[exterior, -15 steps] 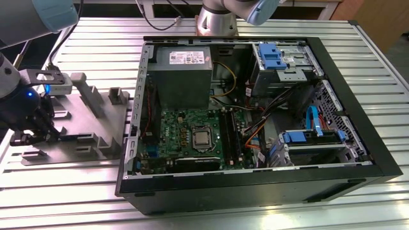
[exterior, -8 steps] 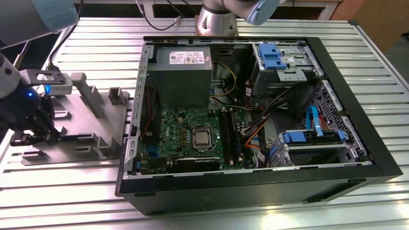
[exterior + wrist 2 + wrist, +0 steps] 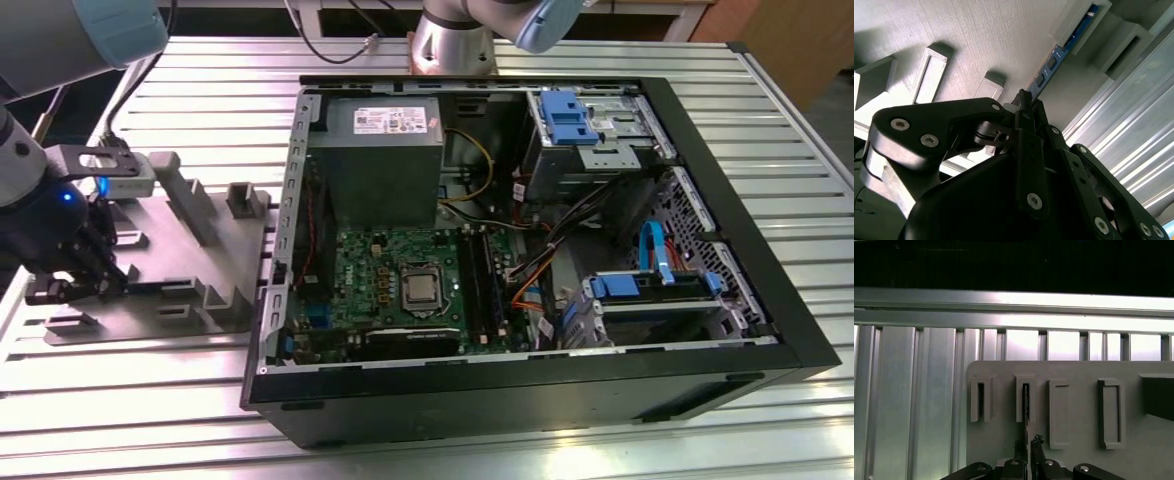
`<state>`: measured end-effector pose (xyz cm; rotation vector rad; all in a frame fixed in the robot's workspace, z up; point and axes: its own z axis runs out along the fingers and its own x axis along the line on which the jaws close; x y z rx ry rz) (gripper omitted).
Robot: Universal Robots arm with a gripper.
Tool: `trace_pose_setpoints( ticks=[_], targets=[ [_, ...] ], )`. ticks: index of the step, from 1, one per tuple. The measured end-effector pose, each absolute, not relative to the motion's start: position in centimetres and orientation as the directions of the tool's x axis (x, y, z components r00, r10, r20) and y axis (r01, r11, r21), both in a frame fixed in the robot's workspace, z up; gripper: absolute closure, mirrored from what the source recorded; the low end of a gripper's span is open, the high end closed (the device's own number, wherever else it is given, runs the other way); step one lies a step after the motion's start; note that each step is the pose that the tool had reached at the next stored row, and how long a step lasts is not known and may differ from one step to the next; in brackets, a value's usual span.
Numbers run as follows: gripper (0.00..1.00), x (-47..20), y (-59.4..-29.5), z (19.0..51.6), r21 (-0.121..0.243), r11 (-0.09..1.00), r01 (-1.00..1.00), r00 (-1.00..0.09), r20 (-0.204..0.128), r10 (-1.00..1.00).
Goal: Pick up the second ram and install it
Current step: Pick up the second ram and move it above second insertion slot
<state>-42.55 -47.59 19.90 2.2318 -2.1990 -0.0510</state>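
Ram [image 3: 1054, 62] stands on edge in slots of the rack [image 3: 1079, 450], so its flat faces are free to pinch. We see the gripper [image 3: 1027, 446] clenched across its middle, over the rack beside the open case [image 3: 534, 390].

A ribbed aluminium table [image 3: 134, 420] of long parallel slats spans the exterior view. Its metal catches a bright, whitish glare toward eight o'clock (the sheen is strongest on the near slats). At one o'clock a brown wooden panel [image 3: 787, 35] stands past the table's edge. Toward eleven o'clock the space beyond [image 3: 240, 22] is dark. In the first wrist view, shining slats [image 3: 914, 405] end at a raised rail [image 3: 1014, 302], with darkness past it.
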Motion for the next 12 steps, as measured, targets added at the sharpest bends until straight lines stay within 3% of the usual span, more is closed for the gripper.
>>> trace_pose_setpoints(
  ticks=[12],
  targets=[
    [0.81,-42.55,-47.81,19.91,0.029,-0.015,-0.999,0.015,-0.017,-1.000]
  ],
)
